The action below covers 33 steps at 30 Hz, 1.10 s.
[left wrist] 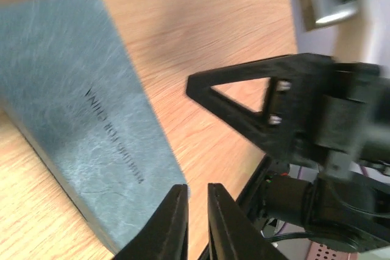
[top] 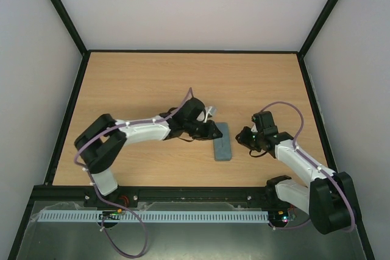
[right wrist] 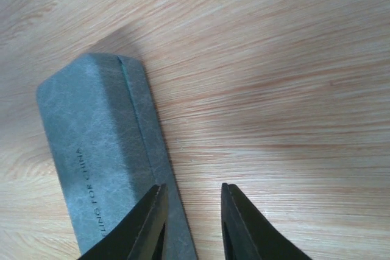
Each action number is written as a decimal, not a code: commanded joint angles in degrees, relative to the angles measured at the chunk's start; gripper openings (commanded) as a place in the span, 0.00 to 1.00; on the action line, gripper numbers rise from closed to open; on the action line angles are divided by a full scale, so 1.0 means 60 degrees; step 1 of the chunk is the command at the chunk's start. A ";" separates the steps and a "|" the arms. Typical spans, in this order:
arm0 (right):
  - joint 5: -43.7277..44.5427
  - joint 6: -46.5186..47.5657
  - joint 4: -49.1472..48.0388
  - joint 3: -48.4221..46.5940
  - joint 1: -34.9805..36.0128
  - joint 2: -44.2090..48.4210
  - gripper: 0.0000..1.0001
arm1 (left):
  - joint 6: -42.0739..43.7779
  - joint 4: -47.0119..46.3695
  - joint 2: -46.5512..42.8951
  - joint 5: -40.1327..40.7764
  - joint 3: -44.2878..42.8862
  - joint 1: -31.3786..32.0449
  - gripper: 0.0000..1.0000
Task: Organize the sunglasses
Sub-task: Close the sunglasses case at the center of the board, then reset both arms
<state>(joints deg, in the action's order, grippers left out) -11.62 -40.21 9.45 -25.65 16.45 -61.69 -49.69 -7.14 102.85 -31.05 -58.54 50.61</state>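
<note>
1. Sunglasses: not seen in any view; whereabouts cannot be told.
2. Grey-blue case [top: 223,141] closed, flat on wooden table [top: 152,77], between the two grippers. Inside hidden.
3. Near end of case cut off by the frame edge in both wrist views; left wrist view [left wrist: 79,120] blurred.
4. Thin green line along the lid seam in right wrist view [right wrist: 97,138].
5. Small pale bit [top: 211,112] just behind the left wrist, too small to identify.
6. Embossed line on case lid: "…LING FOR CHINA" readable in right wrist view, start hidden under a finger. Same line in left wrist view upside down and too blurred to read.
7. Left gripper [left wrist: 196,190]: fingers almost together, thin slit only, nothing between; tips over the case's corner. Contact cannot be told.
8. Right gripper [right wrist: 192,211]: narrow gap, empty; one finger over the case's long edge, the other over bare table.
9. From above, left gripper [top: 213,131] at the case's left side, right gripper [top: 245,139] just to its right.
</note>
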 commanded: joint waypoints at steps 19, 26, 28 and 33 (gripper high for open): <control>0.0543 0.1176 0.1460 -0.2703 -0.0040 0.0671 0.99 | 0.2556 0.3151 -0.5304 0.2426 0.0333 -0.3416 0.51; 0.1206 0.2006 0.1019 -0.3131 -0.0044 0.1004 0.99 | 0.2879 0.3945 -0.6039 0.3187 0.0124 -0.4310 0.99; 0.1498 0.2268 0.1052 -0.3358 -0.0050 0.1059 0.99 | 0.2890 0.3992 -0.6164 0.3249 0.0215 -0.4635 0.99; 0.1707 0.2561 0.1330 -0.4252 -0.0046 0.0623 0.99 | 0.3019 0.4009 -0.6261 0.3537 0.0549 -0.5501 0.99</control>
<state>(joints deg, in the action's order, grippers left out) -3.66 -28.23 16.05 -46.30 16.40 -56.84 -33.39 15.38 66.26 -12.38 -56.21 20.51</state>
